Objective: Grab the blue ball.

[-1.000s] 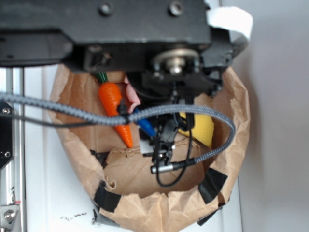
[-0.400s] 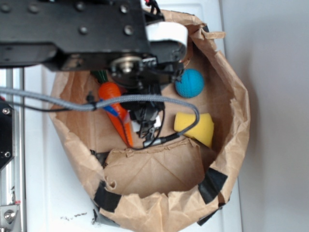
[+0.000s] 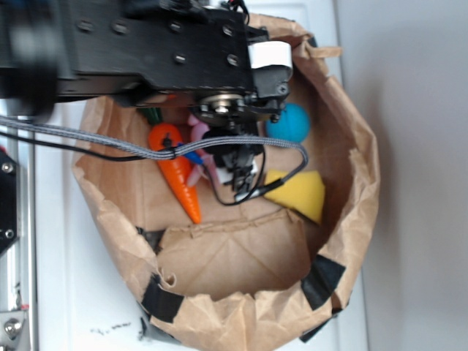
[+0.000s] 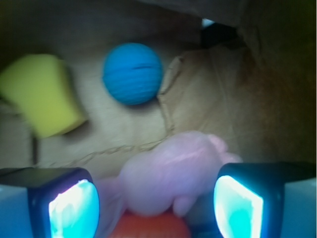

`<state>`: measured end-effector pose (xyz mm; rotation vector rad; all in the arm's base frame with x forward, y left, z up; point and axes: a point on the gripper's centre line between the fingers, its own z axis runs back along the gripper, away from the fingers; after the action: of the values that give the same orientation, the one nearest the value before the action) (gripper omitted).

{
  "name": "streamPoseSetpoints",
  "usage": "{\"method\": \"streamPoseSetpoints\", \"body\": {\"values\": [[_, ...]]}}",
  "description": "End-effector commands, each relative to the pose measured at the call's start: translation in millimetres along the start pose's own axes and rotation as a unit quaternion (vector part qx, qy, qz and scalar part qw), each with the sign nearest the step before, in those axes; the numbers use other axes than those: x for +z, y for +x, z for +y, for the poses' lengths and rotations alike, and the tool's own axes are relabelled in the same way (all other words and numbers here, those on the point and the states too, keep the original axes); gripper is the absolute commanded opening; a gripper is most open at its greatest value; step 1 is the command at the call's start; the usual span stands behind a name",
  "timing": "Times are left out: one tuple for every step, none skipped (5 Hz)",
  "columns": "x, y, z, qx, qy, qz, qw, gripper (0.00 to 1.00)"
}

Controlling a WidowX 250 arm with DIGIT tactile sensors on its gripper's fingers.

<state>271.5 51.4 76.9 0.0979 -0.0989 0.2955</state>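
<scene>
Exterior view: paper bag (image 3: 344, 219) holds everything; the gripper (image 4: 156, 206) hangs inside it, jaws spread and empty — a pink toy (image 4: 173, 171) between them; the blue ball (image 4: 132, 73) lies ahead beside the yellow sponge (image 4: 42, 94) — grasp not yet begun.

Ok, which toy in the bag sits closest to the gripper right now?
The pink toy: it lies right between the open gripper fingers, while the blue ball and yellow sponge lie farther ahead.

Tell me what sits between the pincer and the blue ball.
The pink toy lies between the open pincer fingers, with the blue ball further ahead on bare paper. Nothing else blocks it; the yellow sponge sits off to the side.
</scene>
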Motion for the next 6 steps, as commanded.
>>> {"method": "streamPoseSetpoints", "body": {"values": [[25.5,30.7,-7.9,0.049,-0.032,-0.038,0.998,1.0],[17.5,37.0,-13.3,0.049,-0.04,-0.068,0.996,1.0],[9.1,38.9,-15.6,0.045,-0.038,-0.081,0.995,1.0],[-10.8,50.7,-20.6,0.048,-0.026,-0.085,0.995,1.0],[-19.7,60.3,-26.3,0.064,-0.01,-0.098,0.993,1.0],[-33.3,61.4,-30.5,0.06,0.01,-0.102,0.993,1.0]]}}
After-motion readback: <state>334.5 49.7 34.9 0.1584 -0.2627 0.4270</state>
